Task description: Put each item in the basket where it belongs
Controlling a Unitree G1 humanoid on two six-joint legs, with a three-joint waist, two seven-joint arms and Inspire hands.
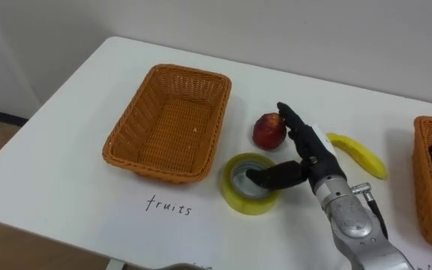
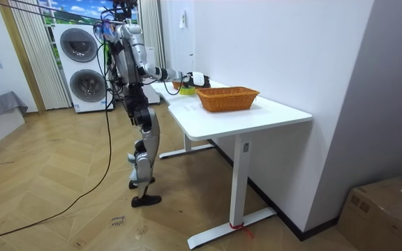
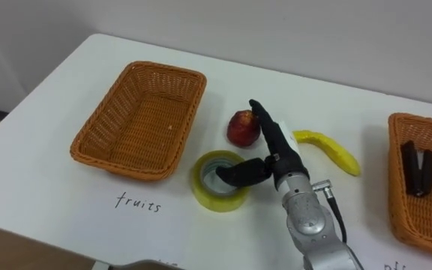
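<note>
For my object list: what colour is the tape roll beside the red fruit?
The tape roll is yellow; the right eye view shows it best.

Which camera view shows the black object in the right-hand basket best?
The right eye view: the black object lies whole inside the right basket there. The left eye view cuts it off at the picture's edge. In the room view that basket is seen from too low to see inside.

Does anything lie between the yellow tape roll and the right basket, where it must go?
Yes: the banana lies on the table between the tape roll and the right basket, slightly toward the far side. The right hand, thumb in the roll, could probably carry it over.
</note>
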